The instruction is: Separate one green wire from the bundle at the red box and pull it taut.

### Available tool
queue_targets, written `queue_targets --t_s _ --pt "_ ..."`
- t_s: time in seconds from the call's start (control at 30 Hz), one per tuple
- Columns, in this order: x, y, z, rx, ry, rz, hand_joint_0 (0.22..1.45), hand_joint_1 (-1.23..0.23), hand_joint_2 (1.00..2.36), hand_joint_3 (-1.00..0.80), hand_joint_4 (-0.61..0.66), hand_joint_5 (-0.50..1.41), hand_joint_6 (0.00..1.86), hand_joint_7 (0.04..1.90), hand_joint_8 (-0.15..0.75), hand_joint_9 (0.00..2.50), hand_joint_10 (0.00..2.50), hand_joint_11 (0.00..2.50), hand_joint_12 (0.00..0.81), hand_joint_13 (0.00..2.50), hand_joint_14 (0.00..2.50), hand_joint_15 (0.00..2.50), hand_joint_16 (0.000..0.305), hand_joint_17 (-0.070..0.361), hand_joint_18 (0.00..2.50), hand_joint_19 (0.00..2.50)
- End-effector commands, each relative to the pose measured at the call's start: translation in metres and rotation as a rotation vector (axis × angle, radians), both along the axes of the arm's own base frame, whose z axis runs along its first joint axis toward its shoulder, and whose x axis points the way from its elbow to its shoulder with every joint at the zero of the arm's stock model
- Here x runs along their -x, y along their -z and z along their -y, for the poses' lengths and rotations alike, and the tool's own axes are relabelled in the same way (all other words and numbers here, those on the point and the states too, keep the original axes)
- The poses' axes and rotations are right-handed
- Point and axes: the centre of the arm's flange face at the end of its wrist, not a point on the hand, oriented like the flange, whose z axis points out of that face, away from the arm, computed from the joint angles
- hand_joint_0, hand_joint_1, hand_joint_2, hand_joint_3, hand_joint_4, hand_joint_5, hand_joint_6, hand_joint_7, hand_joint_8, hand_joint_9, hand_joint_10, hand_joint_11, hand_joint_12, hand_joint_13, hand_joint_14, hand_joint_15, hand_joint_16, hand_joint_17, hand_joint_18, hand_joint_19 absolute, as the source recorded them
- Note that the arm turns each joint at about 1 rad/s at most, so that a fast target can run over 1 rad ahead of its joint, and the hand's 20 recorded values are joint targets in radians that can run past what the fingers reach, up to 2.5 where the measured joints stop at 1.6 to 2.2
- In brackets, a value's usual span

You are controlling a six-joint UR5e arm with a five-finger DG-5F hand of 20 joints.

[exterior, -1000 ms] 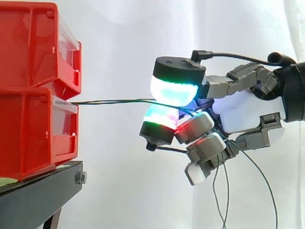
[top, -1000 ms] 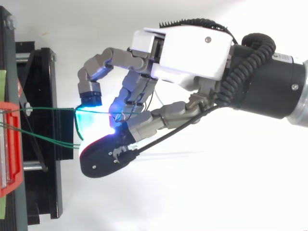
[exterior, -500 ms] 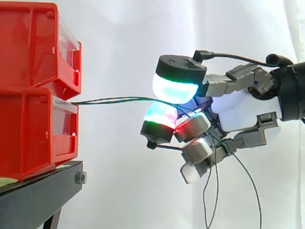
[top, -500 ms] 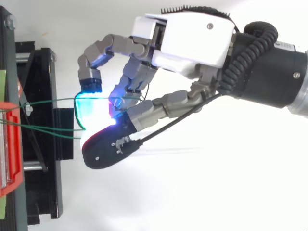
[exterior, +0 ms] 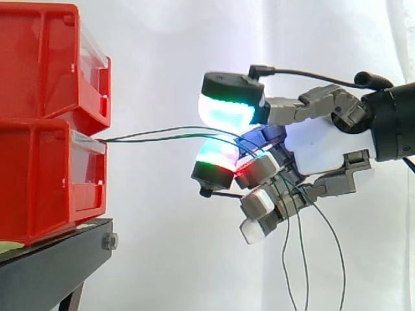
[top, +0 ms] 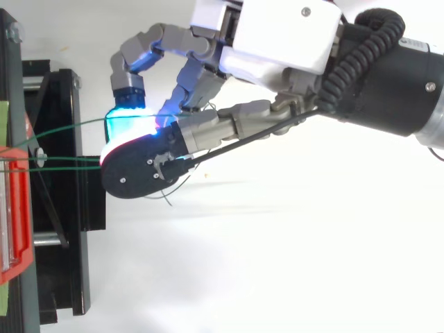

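White curtain [exterior: 162, 52] fills the background behind the work. At the left of the side view, 2 red bins [exterior: 39, 123] sit stacked on a black stand [exterior: 52, 265], the upper one directly on the lower.

Thin green wires [exterior: 136, 135] come out at the top front edge of the lower bin, just under the upper bin. At least 2 strands run to the right, bowing slightly upward, so they look slack rather than stretched straight. From above, the wires [top: 69, 159] cross over the black stand [top: 59, 173]. 1 strand angles away from the others toward the cyan-lit pad of a finger.

The robot's hand [exterior: 318, 146] reaches in from the right and hangs in the air beside the bins, apart from them. Its fingers [exterior: 217, 162] are curled. The thumb, with a large pad glowing white and cyan, sits above the wires with a narrow gap. A finger pad glowing green and red sits just below them.

The strands pass between thumb and fingers and thread back through the curled fingers near the palm. Behind the fingers they drop in loose lengths to the bottom edge of the side view. So the fingers are closed around the wires, though I cannot tell how firmly they grip.

From above, the hand [top: 277, 41] shows its white back. The dark back of the thumb covers the spot where the wires enter.
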Motion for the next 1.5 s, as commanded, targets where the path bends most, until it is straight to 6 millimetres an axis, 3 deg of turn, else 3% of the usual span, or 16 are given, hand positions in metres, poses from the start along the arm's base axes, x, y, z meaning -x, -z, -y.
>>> queue_targets --t_s 0.0,0.2,0.37,0.47,0.57,0.63,0.7,0.8,0.93,1.03,1.13,1.47 --pt "0.000 0.000 0.004 0.001 0.004 -0.001 0.63 -0.81 1.01 -0.37 0.11 -0.17 0.87 1.21 0.282 1.12 0.02 1.22 0.398 0.94 0.03 0.88 0.057 0.128 0.72 0.60" --pt "0.001 0.000 0.006 0.003 0.007 -0.001 0.69 -0.95 1.00 -0.50 0.10 -0.17 0.87 1.19 0.283 1.07 0.03 1.18 0.390 0.86 0.03 0.77 0.056 0.127 0.69 0.54" --pt "0.002 0.001 0.008 0.007 0.010 -0.011 0.73 -0.98 1.00 -0.50 0.10 -0.17 0.86 1.18 0.277 1.04 0.03 1.13 0.385 0.76 0.03 0.64 0.056 0.125 0.65 0.47" --pt "0.003 0.000 0.008 0.007 0.010 -0.014 0.73 -1.00 1.00 -0.50 0.09 -0.17 0.86 1.16 0.272 1.02 0.03 1.12 0.385 0.73 0.02 0.59 0.056 0.126 0.64 0.45" --pt "0.004 0.003 0.009 0.007 0.010 -0.028 0.65 -0.99 1.00 -0.50 0.06 -0.16 0.85 1.16 0.253 1.02 0.03 1.10 0.371 0.69 0.02 0.56 0.055 0.123 0.60 0.47" --pt "0.004 0.003 0.009 0.008 0.010 -0.031 0.51 -0.86 1.00 -0.50 0.06 -0.13 0.77 1.12 0.246 1.04 0.02 0.94 0.379 0.69 0.02 0.54 0.058 0.131 0.57 0.50" --pt "0.005 0.003 0.009 0.008 0.010 -0.034 0.47 -0.64 1.00 -0.50 0.05 -0.08 0.62 1.29 0.249 1.08 0.02 0.86 0.395 0.71 0.02 0.54 0.061 0.137 0.56 0.52" --pt "0.005 0.003 0.011 0.011 0.012 -0.038 0.49 -0.45 1.00 -0.50 0.04 -0.04 0.50 1.48 0.228 1.15 0.02 0.80 0.391 0.76 0.02 0.56 0.059 0.133 0.56 0.55" --pt "0.009 0.013 0.016 0.013 0.019 -0.056 0.55 -0.34 1.00 -0.50 0.04 -0.03 0.50 1.48 0.216 1.16 0.03 0.81 0.364 0.77 0.02 0.57 0.054 0.121 0.54 0.58" --pt "0.010 0.015 0.016 0.014 0.019 -0.061 0.59 -0.46 1.00 -0.50 0.07 -0.03 0.50 1.58 0.238 1.16 0.03 0.85 0.367 0.77 0.02 0.58 0.053 0.119 0.54 0.58" --pt "0.010 0.015 0.016 0.014 0.019 -0.061 0.60 -0.59 1.01 -0.43 0.10 -0.05 0.57 1.49 0.254 1.15 0.03 0.87 0.372 0.78 0.02 0.59 0.053 0.120 0.55 0.57" --pt "0.010 0.014 0.015 0.014 0.018 -0.062 0.59 -0.69 1.01 -0.34 0.15 -0.13 0.78 1.23 0.275 1.11 0.03 0.92 0.380 0.78 0.02 0.60 0.055 0.123 0.58 0.57"
